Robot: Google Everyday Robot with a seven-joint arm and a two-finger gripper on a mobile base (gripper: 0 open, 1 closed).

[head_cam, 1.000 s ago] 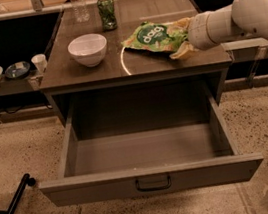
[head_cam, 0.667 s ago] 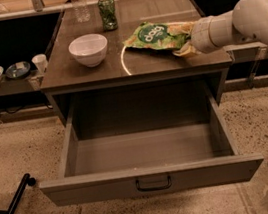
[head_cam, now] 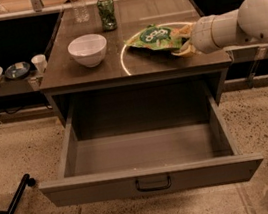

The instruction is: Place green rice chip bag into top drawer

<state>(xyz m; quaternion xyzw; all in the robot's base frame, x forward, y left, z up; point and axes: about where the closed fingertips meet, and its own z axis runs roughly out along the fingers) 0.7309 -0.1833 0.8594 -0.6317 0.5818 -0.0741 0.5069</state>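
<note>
Here, the gripper (head_cam: pixel 185 45) sits at the edge of the crinkly green rice chip bag (head_cam: pixel 156 37), fingers shut on it.

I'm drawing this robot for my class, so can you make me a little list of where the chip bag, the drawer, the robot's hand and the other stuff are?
chip bag: green rice chip bag lies on the table, right of centre
drawer: top drawer pulled open, nothing seen inside
gripper: gripper at the bag's right edge
others: white bowl left of the bag; green can and bottle behind
</note>
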